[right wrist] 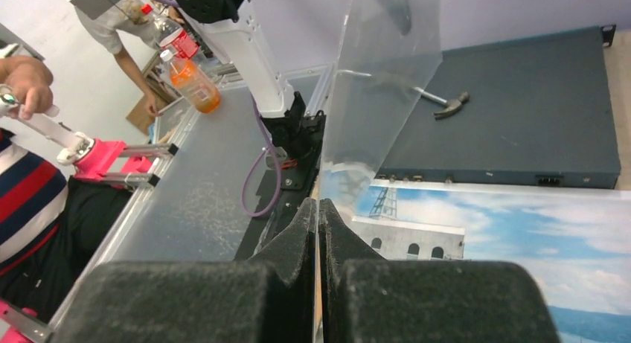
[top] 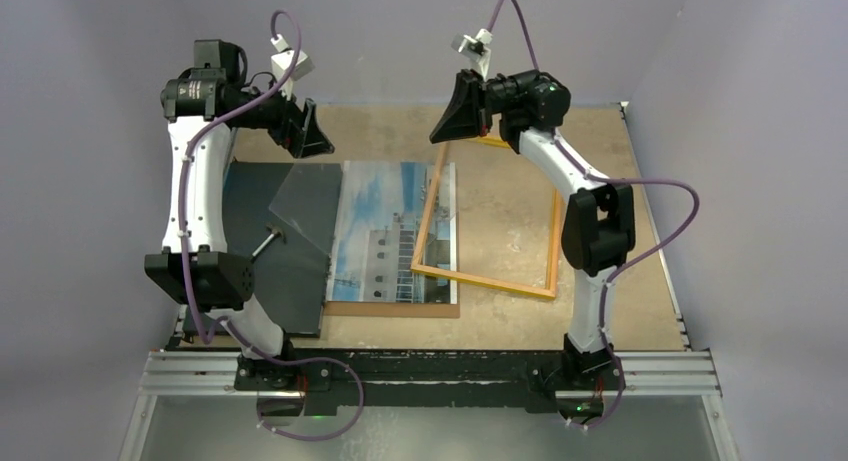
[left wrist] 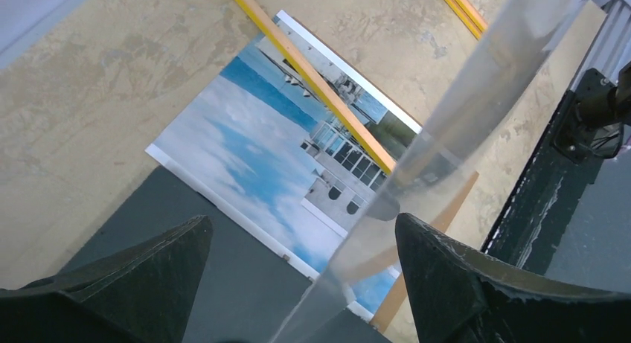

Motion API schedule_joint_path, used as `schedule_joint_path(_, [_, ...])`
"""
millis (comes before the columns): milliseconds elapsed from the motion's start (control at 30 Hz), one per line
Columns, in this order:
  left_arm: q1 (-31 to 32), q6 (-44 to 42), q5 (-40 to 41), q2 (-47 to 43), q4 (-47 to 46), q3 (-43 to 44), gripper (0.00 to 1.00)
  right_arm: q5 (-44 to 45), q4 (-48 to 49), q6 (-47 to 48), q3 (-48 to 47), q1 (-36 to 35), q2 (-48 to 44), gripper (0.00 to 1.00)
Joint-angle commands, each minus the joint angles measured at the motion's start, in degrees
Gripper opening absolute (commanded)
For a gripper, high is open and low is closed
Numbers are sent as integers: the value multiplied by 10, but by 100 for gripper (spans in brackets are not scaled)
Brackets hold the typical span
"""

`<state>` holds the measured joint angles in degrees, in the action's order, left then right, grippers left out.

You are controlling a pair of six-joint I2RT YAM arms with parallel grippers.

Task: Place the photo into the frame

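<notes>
while the tan table [top: 520, 161] bears everything, the black board [top: 290, 281] lies at its left, with the photo [top: 380, 231] flat just beside it on a brown backing board [top: 390, 309]. the frame [top: 485, 280] lies askew to the right, its left rail crossing the photo. a clear pane [top: 305, 206] stands tilted above them. the right gripper [right wrist: 318, 209] pinches its edge, fingers pressed together. the left gripper [left wrist: 303, 224] has its fingers spread, with the pane between them.

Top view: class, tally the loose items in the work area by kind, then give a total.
Boards: 2, black board and brown board
Photo: 1
Frame: 1
Clear pane: 1
Hammer: 1
Total: 6
</notes>
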<state>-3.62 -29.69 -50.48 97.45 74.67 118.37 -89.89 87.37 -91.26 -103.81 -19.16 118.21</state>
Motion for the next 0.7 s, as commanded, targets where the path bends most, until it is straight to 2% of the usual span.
schedule_joint_path(0, [1, -30, -15, -11, -16, 55, 93, -40, 332, -19, -20, -3, -46, 0])
schedule_joint_path(100, [1, -46, -29, -29, -12, 76, 94, -54, 333, -36, -49, -5, -54, 0])
schedule_joint_path(267, [1, -125, -94, -51, 64, 64, 92, -65, 332, -75, -128, -6, -35, 0])
schedule_joint_path(400, [2, -131, -113, -57, 75, 32, 79, -66, 333, -87, -152, -9, -27, 0])
schedule_joint_path(467, [2, -142, -120, -66, 76, 17, 66, -66, 332, -88, -148, -10, -27, 0])
schedule_joint_path(533, [3, -147, -125, -71, 76, 11, 40, -63, 332, -90, -144, -10, -23, 0])
schedule_joint_path(667, [5, -135, -130, -62, 74, -1, 6, -47, 332, -102, -150, -11, 0, 0])
